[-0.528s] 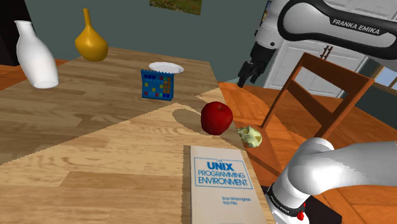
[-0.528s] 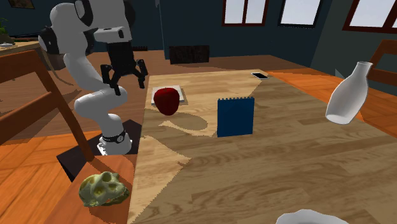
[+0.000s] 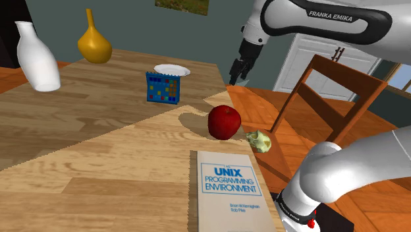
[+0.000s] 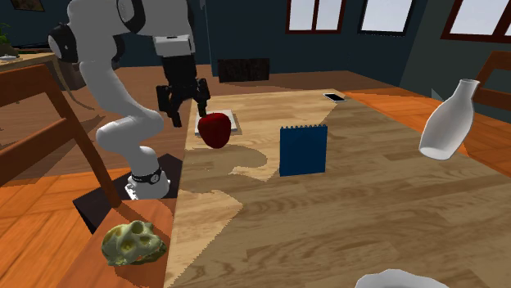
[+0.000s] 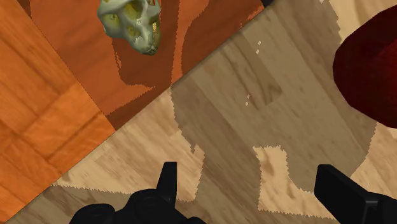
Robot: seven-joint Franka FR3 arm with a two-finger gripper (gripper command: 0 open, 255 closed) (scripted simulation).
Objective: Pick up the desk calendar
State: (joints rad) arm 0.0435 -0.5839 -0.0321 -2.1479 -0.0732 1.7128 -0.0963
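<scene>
- Where the worktop (image 3: pixel 99 151) lies nearest the stand in the shoulder view, we see a pale book (image 3: pixel 227 191) lying flat, its cover reading "UNIX Programming Environment".
- Just beyond the book sits a red apple (image 3: pixel 224 122), and beside it, off the worktop's edge on an orange-brown surface, lies a lumpy greenish, skull-like thing (image 3: pixel 259 140).
- To the shoulder view's right of these stands a wooden chair (image 3: pixel 336 92).
- Above the worktop's edge and past the apple hangs the tool (image 3: pixel 236 71), pointing down and touching nothing.
- In the wrist view we find the tool (image 5: pixel 248 167) spread: its two black fingers (image 5: pixel 167 181) stand wide apart over bare wood with nothing between them. The apple (image 5: pixel 369 76) is off to one side and the skull-like thing (image 5: pixel 130 22) is further ahead.
- In the second exterior view the tool (image 4: pixel 188 114) hangs just beside the apple (image 4: pixel 214 129).
- Farther on, the desk calendar (image 3: pixel 163 87) stands upright on the worktop, well apart from the tool. Its blue face carries a grid of coloured squares.
- The second exterior view gives its plain dark-blue back (image 4: pixel 303 150).
- Beyond the calendar lies a white plate (image 3: pixel 172 69).
- Farthest off, toward the shoulder view's left, stand a yellow vase (image 3: pixel 94 43) and a white vase (image 3: pixel 37 59).
</scene>
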